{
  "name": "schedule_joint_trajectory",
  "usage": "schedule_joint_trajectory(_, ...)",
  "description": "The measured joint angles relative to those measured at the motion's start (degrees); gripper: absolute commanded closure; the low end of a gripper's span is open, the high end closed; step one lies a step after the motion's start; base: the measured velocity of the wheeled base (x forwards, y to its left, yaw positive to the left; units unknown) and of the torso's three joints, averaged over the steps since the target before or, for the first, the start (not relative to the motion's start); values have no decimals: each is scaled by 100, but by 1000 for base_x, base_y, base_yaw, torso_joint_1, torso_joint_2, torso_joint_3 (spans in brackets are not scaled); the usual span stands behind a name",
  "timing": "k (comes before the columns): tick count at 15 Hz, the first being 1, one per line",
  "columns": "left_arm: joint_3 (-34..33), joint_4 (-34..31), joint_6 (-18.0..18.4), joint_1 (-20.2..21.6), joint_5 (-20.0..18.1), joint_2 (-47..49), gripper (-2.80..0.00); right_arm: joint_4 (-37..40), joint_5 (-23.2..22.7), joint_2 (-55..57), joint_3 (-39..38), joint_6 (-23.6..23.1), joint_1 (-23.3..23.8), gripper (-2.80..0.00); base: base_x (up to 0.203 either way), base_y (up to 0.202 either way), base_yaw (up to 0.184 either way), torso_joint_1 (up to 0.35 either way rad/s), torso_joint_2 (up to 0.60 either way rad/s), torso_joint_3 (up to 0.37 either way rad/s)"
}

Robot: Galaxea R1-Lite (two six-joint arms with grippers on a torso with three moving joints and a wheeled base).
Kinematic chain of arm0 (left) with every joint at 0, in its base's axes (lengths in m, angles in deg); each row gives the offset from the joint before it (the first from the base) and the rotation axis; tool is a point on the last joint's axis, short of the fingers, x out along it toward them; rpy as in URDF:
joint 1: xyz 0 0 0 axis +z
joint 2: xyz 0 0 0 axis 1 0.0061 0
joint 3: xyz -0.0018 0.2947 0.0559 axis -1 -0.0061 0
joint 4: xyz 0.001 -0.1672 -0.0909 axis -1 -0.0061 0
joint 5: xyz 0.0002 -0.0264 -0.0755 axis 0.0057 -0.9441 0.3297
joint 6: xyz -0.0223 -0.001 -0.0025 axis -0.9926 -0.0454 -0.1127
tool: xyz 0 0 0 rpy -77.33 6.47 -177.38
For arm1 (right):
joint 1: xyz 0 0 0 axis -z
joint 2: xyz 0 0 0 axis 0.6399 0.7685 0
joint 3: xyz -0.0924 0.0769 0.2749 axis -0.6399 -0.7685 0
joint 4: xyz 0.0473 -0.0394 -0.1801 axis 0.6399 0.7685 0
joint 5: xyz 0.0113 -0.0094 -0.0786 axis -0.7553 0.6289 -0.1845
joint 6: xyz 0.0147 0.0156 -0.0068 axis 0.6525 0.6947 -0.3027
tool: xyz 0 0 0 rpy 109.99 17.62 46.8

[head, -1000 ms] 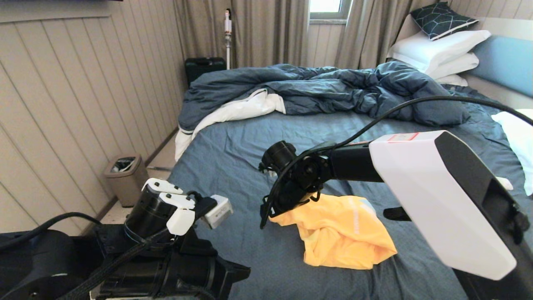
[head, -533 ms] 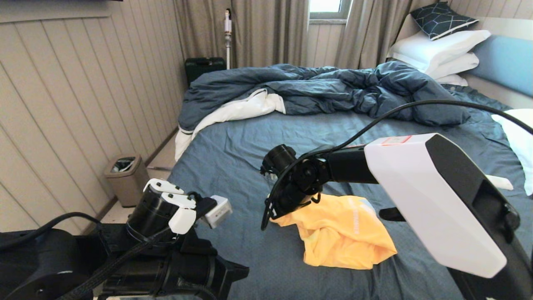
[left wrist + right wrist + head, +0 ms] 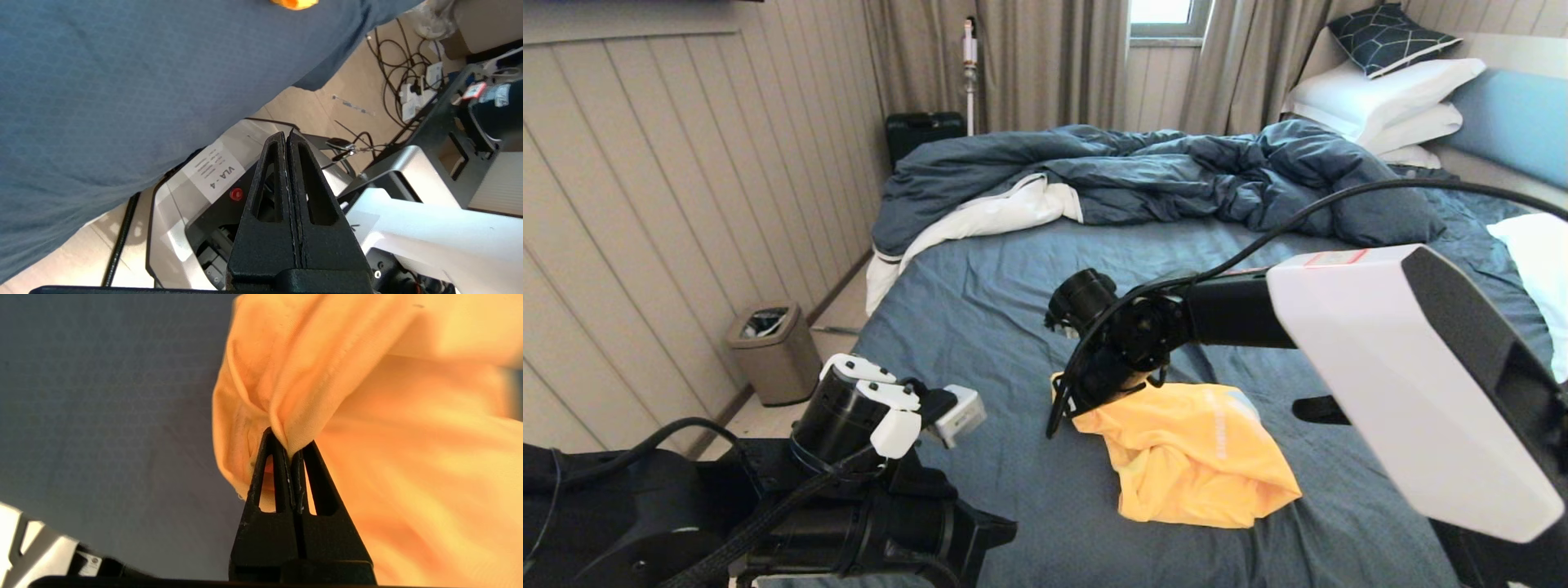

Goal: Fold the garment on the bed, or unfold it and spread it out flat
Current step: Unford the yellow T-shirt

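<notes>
Now right gripper (image 3: 291,447) pinches the crumpled garment's (image 3: 1192,457) left edge

blk arms, white shells (image 3: 1388,359), blk cables, red-edged label (image 3: 1333,258), "VLA-4" sticker (image 3: 213,170)

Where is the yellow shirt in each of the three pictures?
Head view: the shirt lies crumpled on the bed's blue sheet, low and just right of the middle, its far-left corner under the right gripper.
Left wrist view: only a small orange-yellow bit at the top edge.
Right wrist view: it fills the right half, a fold pinched in the gripper.
Shared landmark: the blue sheet.
</notes>
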Motion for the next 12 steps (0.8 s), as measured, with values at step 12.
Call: schedule_joint_trajectory(12, 4, 11, 0, -6, -7, 47, 0, -69, -434, -2168, -1511, -252, 2637, 0, 0, 0, 0, 0, 0, 0)
